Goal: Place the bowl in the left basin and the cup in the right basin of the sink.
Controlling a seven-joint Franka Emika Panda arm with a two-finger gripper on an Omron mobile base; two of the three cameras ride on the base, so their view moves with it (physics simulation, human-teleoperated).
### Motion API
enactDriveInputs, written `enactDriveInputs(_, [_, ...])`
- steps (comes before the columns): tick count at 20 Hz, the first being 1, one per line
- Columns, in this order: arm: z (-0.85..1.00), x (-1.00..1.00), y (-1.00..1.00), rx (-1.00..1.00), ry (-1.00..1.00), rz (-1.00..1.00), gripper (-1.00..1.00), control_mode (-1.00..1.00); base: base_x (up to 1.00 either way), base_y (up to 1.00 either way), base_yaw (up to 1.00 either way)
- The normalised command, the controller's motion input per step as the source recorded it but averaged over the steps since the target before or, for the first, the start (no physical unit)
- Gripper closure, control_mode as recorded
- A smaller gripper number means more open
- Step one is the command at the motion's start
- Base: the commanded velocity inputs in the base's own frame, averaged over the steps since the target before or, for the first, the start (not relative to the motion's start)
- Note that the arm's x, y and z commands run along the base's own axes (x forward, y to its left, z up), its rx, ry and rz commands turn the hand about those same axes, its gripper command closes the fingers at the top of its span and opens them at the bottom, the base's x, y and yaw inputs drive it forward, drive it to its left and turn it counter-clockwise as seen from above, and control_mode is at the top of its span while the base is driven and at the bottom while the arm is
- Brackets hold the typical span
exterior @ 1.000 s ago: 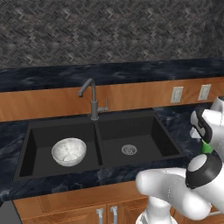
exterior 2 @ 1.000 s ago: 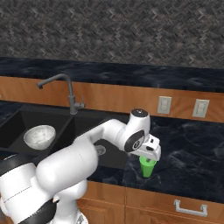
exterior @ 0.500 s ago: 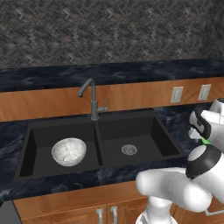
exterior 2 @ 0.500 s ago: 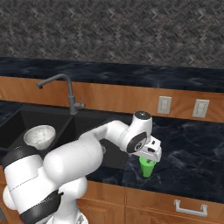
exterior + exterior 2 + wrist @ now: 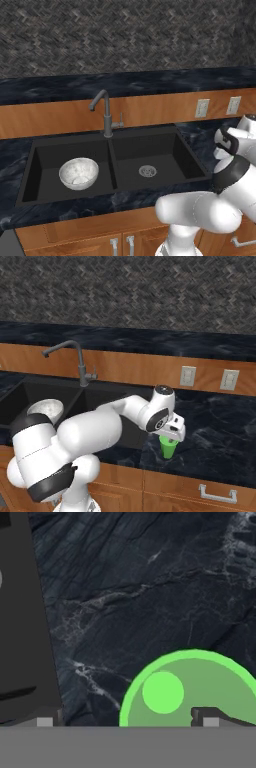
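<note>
So the landmark here is the sink point(image 5: 115, 162): one matte black double sink, two compartments, two drains, though just one silver drain point(image 5: 147, 171) is visible, and one grey gooseneck faucet point(image 5: 104, 114) behind the divider. The left basin point(image 5: 45, 165) has the one marbled bowl point(image 5: 78, 173) sitting upright in it, near its middle. The right basin point(image 5: 165, 152) has its drain showing on the floor.

There's one green cup point(image 5: 168, 448), and it's standing upright on the dark marble counter point(image 5: 220, 431) just to the right of the sink, near the front edge. The gripper point(image 5: 172, 435) hangs directly over the cup. In the hand view you look straight down into the cup point(image 5: 192, 689), with the two fingertips point(image 5: 211, 716) spread wide, one over the cup and the other off past its rim on the sink side. Nothing is pinched.

Two wall outlets point(image 5: 187, 376) sit on the wood backsplash behind the counter, right of the sink.
</note>
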Motion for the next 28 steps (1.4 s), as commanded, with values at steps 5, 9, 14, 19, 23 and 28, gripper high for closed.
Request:
enactDriveInputs(5, [-0.08,0.15,-0.11,0.00,0.00,0.00,-1.00,-1.00,0.00,0.00,0.00])
enactDriveInputs(9, [-0.07,0.10,-0.12,0.00,0.00,0.00,-1.00,-1.00,0.00,0.00,0.00])
enactDriveInputs(14, [-0.18,0.00,-0.06,0.00,0.00,0.00,-1.00,-1.00,0.00,0.00,0.00])
enactDriveInputs(19, [-0.26,0.00,0.01,0.00,0.00,-0.01,1.00,-1.00,0.00,0.00,0.00])
enactDriveInputs(23, [-0.07,0.00,0.04,0.00,0.00,0.00,1.00,-1.00,0.00,0.00,0.00])
enactDriveInputs(28, [0.00,0.00,0.11,0.00,0.00,0.00,1.00,-1.00,0.00,0.00,0.00])
